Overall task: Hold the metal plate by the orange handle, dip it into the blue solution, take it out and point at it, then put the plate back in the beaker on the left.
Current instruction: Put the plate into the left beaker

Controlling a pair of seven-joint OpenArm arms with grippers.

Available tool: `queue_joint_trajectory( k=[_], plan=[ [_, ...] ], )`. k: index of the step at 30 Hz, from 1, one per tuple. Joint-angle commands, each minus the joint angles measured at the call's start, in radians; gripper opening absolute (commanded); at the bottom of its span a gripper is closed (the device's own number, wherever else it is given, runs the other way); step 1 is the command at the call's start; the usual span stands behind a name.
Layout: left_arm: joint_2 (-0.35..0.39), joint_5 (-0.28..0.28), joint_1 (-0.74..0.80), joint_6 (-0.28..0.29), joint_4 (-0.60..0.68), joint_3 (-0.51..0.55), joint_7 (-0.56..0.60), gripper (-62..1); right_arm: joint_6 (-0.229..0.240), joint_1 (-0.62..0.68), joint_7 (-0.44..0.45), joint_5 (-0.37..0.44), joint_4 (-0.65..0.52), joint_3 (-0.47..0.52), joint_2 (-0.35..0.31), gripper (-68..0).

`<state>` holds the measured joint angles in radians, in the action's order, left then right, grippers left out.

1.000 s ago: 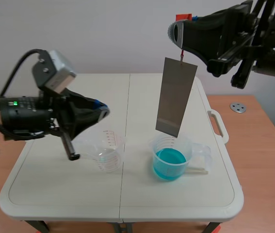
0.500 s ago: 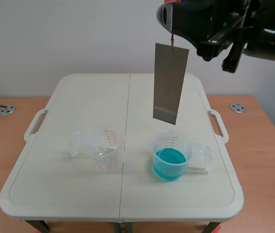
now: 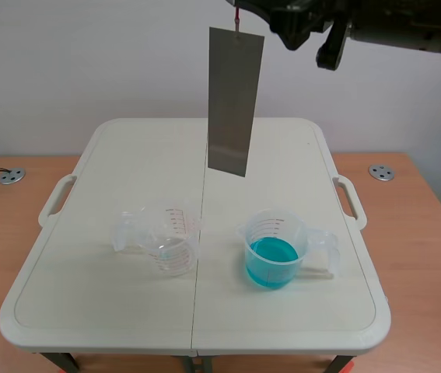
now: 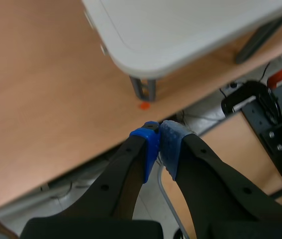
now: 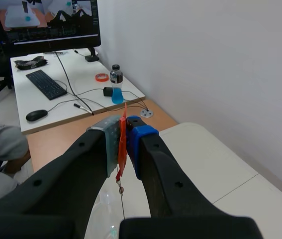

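Scene view: plate (image 3: pixel 236 101) hangs vertical and high at 12 o'clock, clear of both beakers. Its lower edge sits at about 11 o'clock from the blue beaker (image 3: pixel 276 249) and 1 o'clock from the empty beaker (image 3: pixel 169 245). Solution (image 3: pixel 271 258) fills the bottom of the blue beaker. The empty beaker stands apart at its 9 o'clock. Both are on the counter (image 3: pixel 127 155).

Right wrist view: right end effector (image 5: pixel 123 142) is clamped on the handle (image 5: pixel 122 149), an orange strip pinched between the pads, with a thin wire dropping from it. My reading: gripping there keeps the fingers off the metal, so the plate hangs free and its faces go untouched. The height looks like clearance over the beaker rims. I cannot tell whether the plate is wet.

Left wrist view: left end effector (image 4: pixel 159 144) is closed on nothing, pads meeting, beyond a counter corner. It is absent from the scene view, which I take as still moving, not parked.

Risk for lowering: the plate could swing on its wire and clip a rim, tipping a light beaker.
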<state>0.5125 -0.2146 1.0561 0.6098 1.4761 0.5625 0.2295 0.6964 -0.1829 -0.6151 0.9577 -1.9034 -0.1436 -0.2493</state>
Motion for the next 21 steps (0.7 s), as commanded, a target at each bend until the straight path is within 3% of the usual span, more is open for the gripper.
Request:
queue_joint_trajectory(
  k=[1,4,12,21],
  plan=[
    [-0.011,0.015,-0.004,0.002,-0.013,-0.023,0.014,-56.2,0.002,-0.035,0.015,0.007,0.010,-0.010,0.015,-66.5],
    [-0.016,0.050,-0.004,-0.013,-0.053,-0.070,0.014,-56.2,0.000,-0.068,0.015,-0.002,0.036,-0.036,0.028,-66.5],
    [-0.016,0.120,-0.004,-0.119,-0.140,-0.229,0.042,-56.2,0.000,-0.132,0.015,-0.079,0.102,-0.114,0.079,-66.5],
    [-0.010,0.179,-0.005,-0.324,-0.189,-0.373,0.092,-56.2,0.000,-0.187,0.019,-0.121,0.211,-0.195,0.138,-66.5]
  ],
)
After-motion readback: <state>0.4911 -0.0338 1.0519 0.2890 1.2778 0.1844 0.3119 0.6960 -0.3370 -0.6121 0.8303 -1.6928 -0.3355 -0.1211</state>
